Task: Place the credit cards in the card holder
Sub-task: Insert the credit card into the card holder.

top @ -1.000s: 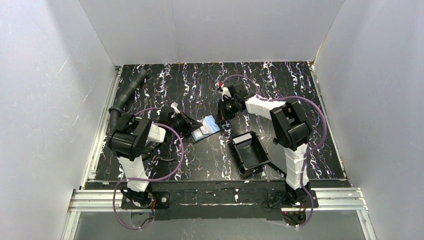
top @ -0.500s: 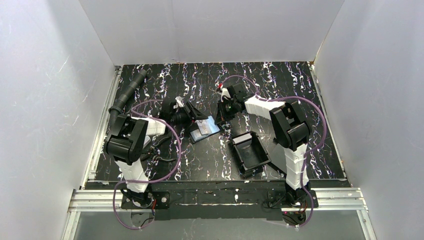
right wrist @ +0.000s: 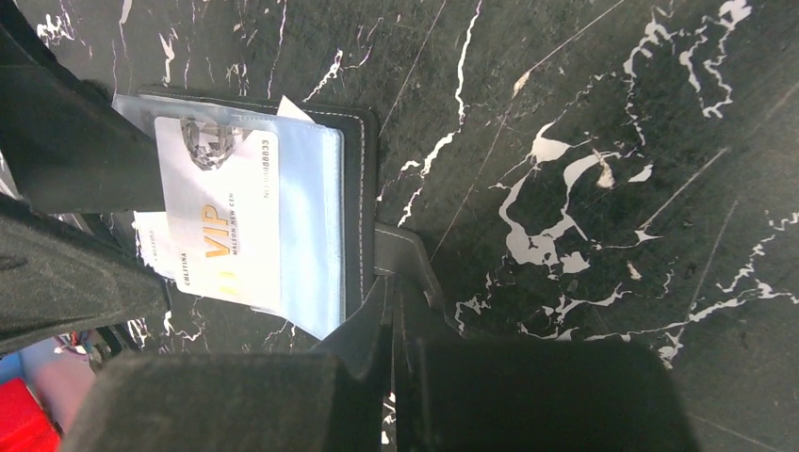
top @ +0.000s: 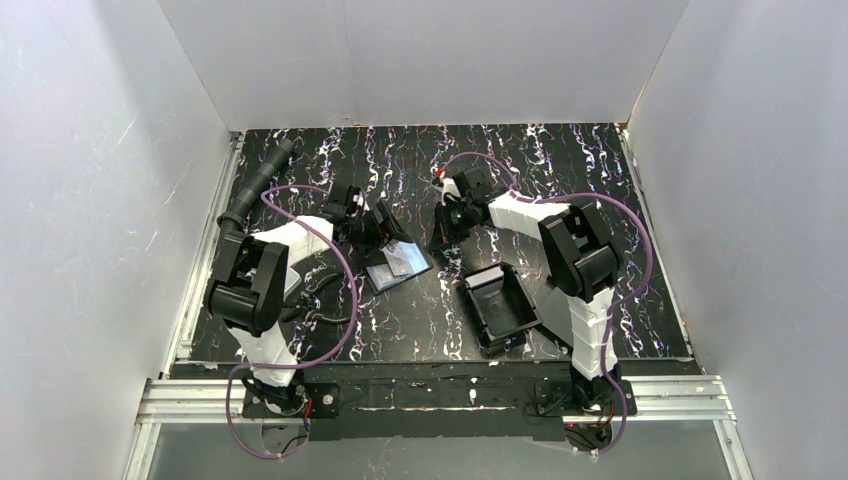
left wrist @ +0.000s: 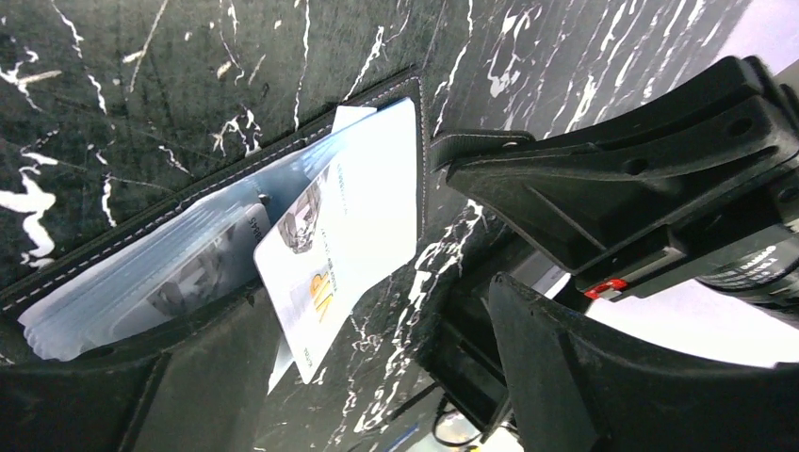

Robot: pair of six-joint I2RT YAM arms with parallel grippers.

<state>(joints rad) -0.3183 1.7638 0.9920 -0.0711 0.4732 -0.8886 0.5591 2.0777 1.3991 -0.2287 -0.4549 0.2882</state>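
**Overhead.** Card holder (top: 395,265): lies open, pale inside up, mid-surface (top: 600,200), just left of a black rimmed tray (top: 475,315). Left pincer (top: 390,235) sits over the holder's far-left edge. Right pincer (top: 443,232) sits at its far-right corner. A ribbed hose (top: 255,185) lies far left.

**Left wrist.** Left pincer: fingers well apart, gripping nothing. A white VIP card (left wrist: 344,235) lies askew on the holder's clear sleeves, one end sticking out past the rim.

**Right wrist.** Right pincer: fingers together, gripping nothing, tips at the holder's strap tab (right wrist: 400,254).
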